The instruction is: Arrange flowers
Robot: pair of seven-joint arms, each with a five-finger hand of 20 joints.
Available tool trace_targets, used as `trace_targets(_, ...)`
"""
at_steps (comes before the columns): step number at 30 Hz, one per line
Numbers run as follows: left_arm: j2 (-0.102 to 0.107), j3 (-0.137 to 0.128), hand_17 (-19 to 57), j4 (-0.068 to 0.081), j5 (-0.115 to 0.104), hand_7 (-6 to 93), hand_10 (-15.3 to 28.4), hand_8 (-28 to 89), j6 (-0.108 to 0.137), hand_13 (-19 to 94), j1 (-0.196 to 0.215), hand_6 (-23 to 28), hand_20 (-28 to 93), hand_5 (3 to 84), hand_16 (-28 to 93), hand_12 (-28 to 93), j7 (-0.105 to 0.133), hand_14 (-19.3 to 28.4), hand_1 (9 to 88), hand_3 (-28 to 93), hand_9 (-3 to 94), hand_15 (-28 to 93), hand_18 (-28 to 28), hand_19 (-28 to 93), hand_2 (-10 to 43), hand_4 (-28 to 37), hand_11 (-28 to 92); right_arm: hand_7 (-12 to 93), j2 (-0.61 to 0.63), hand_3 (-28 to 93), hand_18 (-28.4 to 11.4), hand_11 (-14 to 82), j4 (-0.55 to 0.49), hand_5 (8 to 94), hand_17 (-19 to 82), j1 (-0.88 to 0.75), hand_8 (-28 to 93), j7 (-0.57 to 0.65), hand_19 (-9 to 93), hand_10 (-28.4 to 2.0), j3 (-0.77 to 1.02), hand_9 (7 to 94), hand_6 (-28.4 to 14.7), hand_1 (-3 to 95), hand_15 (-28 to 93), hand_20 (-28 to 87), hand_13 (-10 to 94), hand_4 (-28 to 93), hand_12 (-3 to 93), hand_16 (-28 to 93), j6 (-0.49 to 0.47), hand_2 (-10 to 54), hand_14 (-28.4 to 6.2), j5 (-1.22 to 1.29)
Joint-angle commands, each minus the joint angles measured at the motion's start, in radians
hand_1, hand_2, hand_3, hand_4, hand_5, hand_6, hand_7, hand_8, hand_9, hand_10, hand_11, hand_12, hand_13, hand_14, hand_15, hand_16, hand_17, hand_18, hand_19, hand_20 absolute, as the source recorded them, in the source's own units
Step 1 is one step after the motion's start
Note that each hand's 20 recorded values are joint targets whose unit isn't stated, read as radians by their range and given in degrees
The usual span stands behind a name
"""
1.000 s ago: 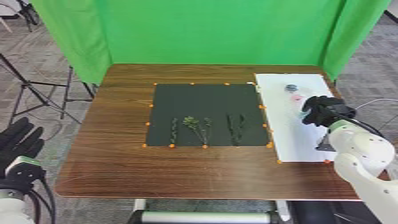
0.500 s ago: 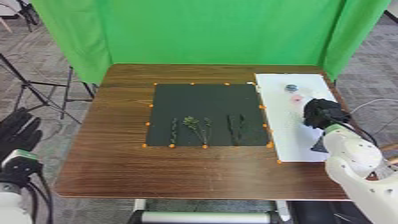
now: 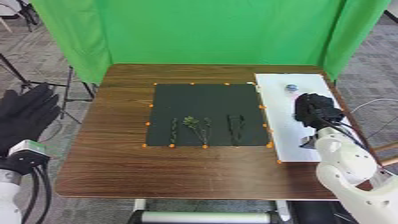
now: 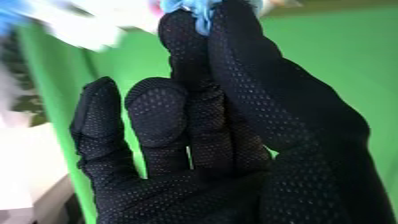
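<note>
Over the white sheet point(image 3: 282, 145), my right hand point(image 3: 317, 111) is at the table's right side. In the right wrist view, thumb and finger of the right hand point(image 4: 222, 125) pinch a light blue flower point(image 4: 202, 9); the other fingers are loosely raised. On the black mat point(image 3: 195, 95) lie green sprigs point(image 3: 191, 121) and dark stems point(image 3: 235, 127). A bluish flower point(image 3: 291, 87) rests near the far end of the white sheet. My left hand point(image 3: 27, 112), fingers straight, is off the table's left edge.
Orange markers point(image 3: 205, 146) edge the mat. The brown table point(image 3: 178, 172) extends in front of it. A green curtain point(image 3: 218, 35) hangs behind, and a tripod stands at the left. Blurred white shapes point(image 4: 98, 30) show in the right wrist view.
My right hand has shifted slightly left over the white sheet, where the pink flower is now out of sight. My left hand has moved farther forward and slightly right.
</note>
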Motion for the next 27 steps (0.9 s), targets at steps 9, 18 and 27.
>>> trace_targets(9, 0.058, 0.149, -5.5, 0.051, -0.015, 14.4, 10.3, -12, 0.062, 19, -0.141, 4.6, 7, 37.1, -12, 5, 0.03, 9.8, 26.2, 69, 28.1, 28, 10.9, 26, 12.9, -28.3, 16, 48, -0.301, 70, -22.8, 18.1, -0.012, 69.2, 28, 0.434, 8, -0.154, 74, -4.8, -0.399, 84.3, 2.3, 62.1, 66, 52, 67, -28, 53.8, 53, -0.014, -9.5, -8.0, 0.248)
trace_targets(18, 0.048, 0.167, -5.6, 0.064, -0.057, 14.8, 10.8, -12, 0.114, 19, -0.126, 5.2, 7, 37.9, -12, 5, 0.074, 10.1, 26.1, 69, 28.8, 29, 11.0, 26, 13.0, -28.3, 18, 49, -0.483, 71, -22.5, 18.2, 0.173, 68.7, 28, 0.615, 7, -0.255, 74, -4.6, -0.648, 84.1, 2.4, 61.8, 67, 52, 67, -28, 53.5, 54, -0.028, -9.5, -8.1, 0.114)
trace_targets(27, 0.059, 0.224, -5.5, 0.074, -0.064, 15.1, 11.0, -12, 0.123, 19, -0.179, 5.5, 7, 38.8, -12, 5, 0.079, 10.3, 25.8, 70, 29.6, 29, 11.0, 27, 13.2, -28.3, 18, 49, -0.583, 70, -22.5, 18.4, 0.304, 68.2, 28, 0.655, 6, -0.239, 74, -4.5, -0.757, 83.8, 2.5, 61.6, 67, 52, 66, -28, 53.1, 53, -0.097, -9.5, -8.1, 0.098)
